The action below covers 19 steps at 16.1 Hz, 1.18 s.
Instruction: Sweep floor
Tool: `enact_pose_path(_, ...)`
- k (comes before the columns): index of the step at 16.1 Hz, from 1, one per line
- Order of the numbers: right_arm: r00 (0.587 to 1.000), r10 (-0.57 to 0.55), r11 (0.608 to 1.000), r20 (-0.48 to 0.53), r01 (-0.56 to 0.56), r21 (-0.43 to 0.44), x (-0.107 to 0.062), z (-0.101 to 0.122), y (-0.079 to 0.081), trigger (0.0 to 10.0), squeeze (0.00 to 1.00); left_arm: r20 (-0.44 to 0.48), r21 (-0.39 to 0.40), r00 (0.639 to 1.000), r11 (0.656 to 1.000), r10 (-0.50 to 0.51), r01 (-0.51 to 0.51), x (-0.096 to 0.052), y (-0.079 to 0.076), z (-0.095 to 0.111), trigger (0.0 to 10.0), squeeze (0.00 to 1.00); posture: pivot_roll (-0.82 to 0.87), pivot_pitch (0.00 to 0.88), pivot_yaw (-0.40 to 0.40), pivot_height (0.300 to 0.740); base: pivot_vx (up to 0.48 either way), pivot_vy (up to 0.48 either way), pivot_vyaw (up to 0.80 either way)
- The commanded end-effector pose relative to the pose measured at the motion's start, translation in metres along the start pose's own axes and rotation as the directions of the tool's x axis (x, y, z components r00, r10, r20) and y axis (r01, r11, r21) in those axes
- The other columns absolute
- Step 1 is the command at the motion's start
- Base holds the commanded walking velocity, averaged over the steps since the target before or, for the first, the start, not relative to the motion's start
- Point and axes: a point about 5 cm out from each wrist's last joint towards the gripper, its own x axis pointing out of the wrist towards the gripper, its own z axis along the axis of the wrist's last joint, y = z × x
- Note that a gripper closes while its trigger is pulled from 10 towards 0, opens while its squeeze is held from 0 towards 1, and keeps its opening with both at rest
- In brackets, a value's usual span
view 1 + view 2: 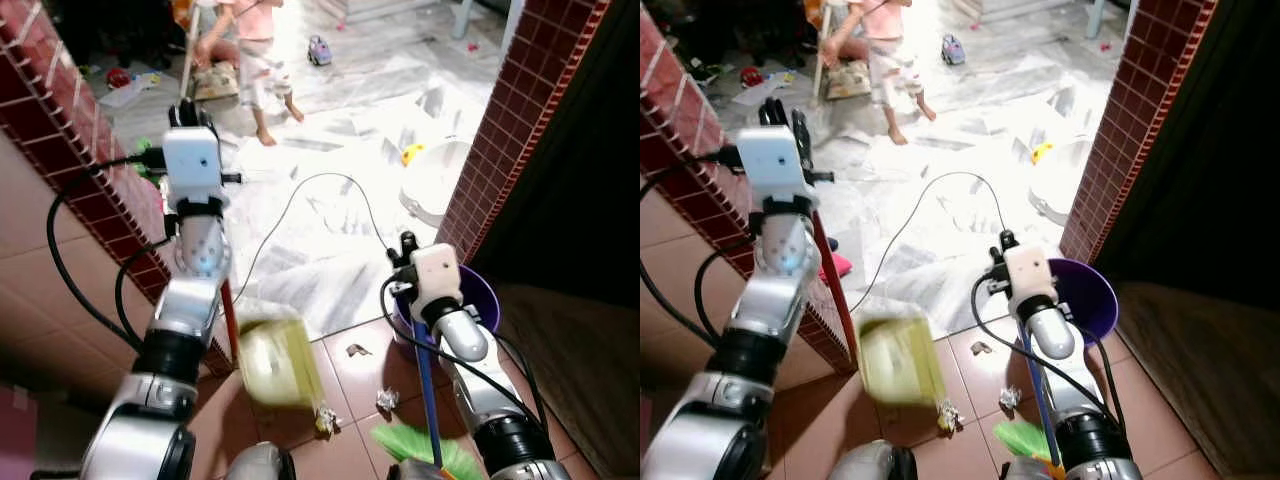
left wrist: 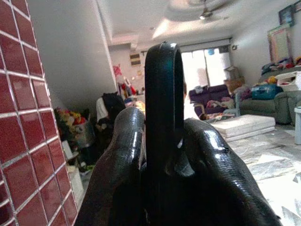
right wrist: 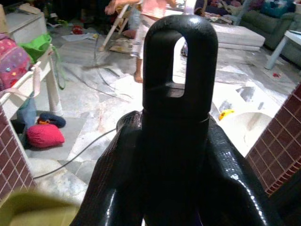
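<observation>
Two tools in play here, one per arm. Closest to the camera, at the bottom of the frame, the green broom head sits on the brown tile with its blue broom handle running up into the right gripper, whose fingers look clamped round the black handle end. Bottom centre, the yellow dustpan hangs blurry off a red dustpan handle that goes up to the left gripper, also closed tight on the loop at its top.

Crumpled litter lies between them, one scrap touching the dustpan's lower corner and another just beside the broom, so the bristles are to the right of the mess and the pan to its left. My guess: a right-to-left stroke, across the broom's upright axis, does it.

Behind the right arm is a purple bucket, then a black cable over white marble, and a person at the top.
</observation>
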Motion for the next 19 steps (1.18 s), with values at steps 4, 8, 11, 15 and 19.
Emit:
enact_pose_path(4,1.0,-0.005,1.0,0.019,0.005,-0.016,0.0,0.003,-0.011,10.0,0.0,-0.027,0.088,1.0,0.996,0.013,-0.01,-0.024,0.016,-0.007,10.0,0.0,-0.1,0.0,0.08,0.74,0.0,0.0,0.0)
enact_pose_path(8,0.999,-0.033,0.999,0.029,0.034,-0.021,-0.008,0.0,-0.014,10.0,0.0,-0.19,0.074,0.981,0.997,0.043,-0.029,-0.055,0.027,-0.036,10.0,0.0,-0.11,0.0,0.078,0.74,0.0,0.0,0.0)
enact_pose_path(11,0.998,-0.06,0.998,0.036,0.06,-0.001,-0.013,0.001,-0.019,10.0,0.0,-0.203,0.081,0.979,0.997,0.018,-0.001,-0.066,0.036,-0.042,10.0,0.0,-0.1,0.0,0.071,0.74,0.0,0.0,0.0)
enact_pose_path(15,0.995,-0.098,0.993,0.004,0.098,-0.061,-0.031,-0.005,-0.034,10.0,0.0,-0.257,0.065,0.966,0.998,-0.007,0.024,-0.078,0.035,-0.046,10.0,0.0,-0.11,0.0,0.069,0.74,0.0,0.0,0.0)
enact_pose_path(19,0.969,-0.21,0.975,-0.131,0.197,-0.105,-0.067,-0.033,-0.066,10.0,0.0,-0.257,0.059,0.965,0.996,-0.052,0.069,-0.085,0.026,-0.044,10.0,0.0,-0.12,0.0,0.074,0.74,0.0,0.0,0.0)
